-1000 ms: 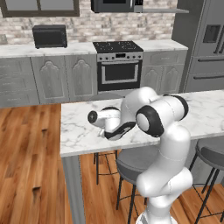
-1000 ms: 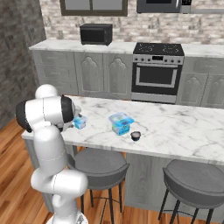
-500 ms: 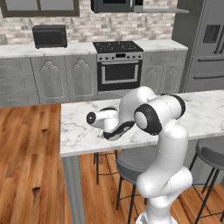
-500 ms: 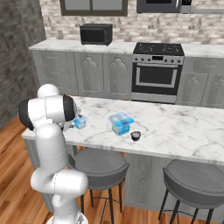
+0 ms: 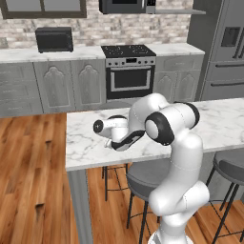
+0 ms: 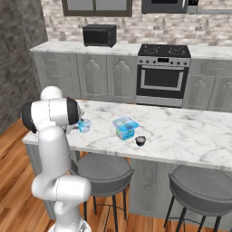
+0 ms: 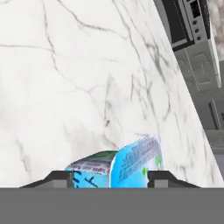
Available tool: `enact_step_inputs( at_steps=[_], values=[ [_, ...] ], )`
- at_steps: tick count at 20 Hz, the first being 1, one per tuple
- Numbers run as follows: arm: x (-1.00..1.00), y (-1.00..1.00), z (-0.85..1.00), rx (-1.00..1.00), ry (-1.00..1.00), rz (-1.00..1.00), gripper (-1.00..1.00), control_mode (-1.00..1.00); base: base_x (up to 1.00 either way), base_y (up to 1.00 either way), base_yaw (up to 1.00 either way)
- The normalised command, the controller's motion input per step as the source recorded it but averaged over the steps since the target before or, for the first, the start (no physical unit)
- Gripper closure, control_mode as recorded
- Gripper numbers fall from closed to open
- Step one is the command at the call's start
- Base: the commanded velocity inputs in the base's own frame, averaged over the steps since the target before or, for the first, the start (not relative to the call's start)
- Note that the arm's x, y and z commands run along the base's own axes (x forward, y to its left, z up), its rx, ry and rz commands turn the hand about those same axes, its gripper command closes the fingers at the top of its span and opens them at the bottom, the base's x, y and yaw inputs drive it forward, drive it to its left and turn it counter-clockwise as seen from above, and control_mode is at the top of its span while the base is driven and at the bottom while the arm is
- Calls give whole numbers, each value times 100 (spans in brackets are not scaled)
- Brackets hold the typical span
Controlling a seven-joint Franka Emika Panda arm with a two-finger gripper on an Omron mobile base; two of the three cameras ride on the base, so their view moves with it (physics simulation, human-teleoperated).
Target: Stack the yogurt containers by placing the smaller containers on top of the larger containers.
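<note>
The small tub (image 6: 84, 125) sits on the marble tabletop (image 6: 190, 131) near its left end in the right base view, just beside my hand, a squat light-blue translucent cup with a blue top. In the hand view it lies between my two dark fingertips (image 7: 59, 177), its printed blue and green side (image 7: 127, 164) turned to the camera, low at the bottom of the picture. My gripper (image 7: 109, 179) is spread with a tip on each side of the tub; I cannot tell whether the tips touch it, so I cannot say that I am grasping it.

My arm is folded: the white upper links rise from the base, bend at a dark elbow joint above the tabletop edge, and the forearm reaches out level and low over the marble in the left base view, ending in the rounded white wrist (image 5: 112, 128) with a dark band beneath it. The hand points across the tabletop, nearly flat to it.

The large tub (image 6: 125, 127) stands well apart from the small one, further right on the tabletop, wider, pale and translucent with a blue rim and a green and white label. A small dark round cup (image 6: 140, 140) rests near it, on the side toward the stools.

The marble is white with grey veins, smooth and glossy. Two round grey stools (image 6: 102, 170) stand under the tabletop edge.
</note>
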Motion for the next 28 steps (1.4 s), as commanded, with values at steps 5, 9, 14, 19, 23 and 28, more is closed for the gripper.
enact_step_inputs(
  at_steps=[5,9,14,19,23,28],
  values=[
    [0,0,0,0,0,0,100,-100,0,0,0],
    [0,0,0,0,0,0,100,-100,0,0,0],
    [0,0,3,0,0,0,100,-100,0,0,0],
    [0,0,23,-3,-8,0,100,-100,0,0,0],
    [0,0,35,-4,-9,0,100,-100,0,0,0],
    [0,-6,42,-2,-9,0,100,-100,0,0,0]
  ],
)
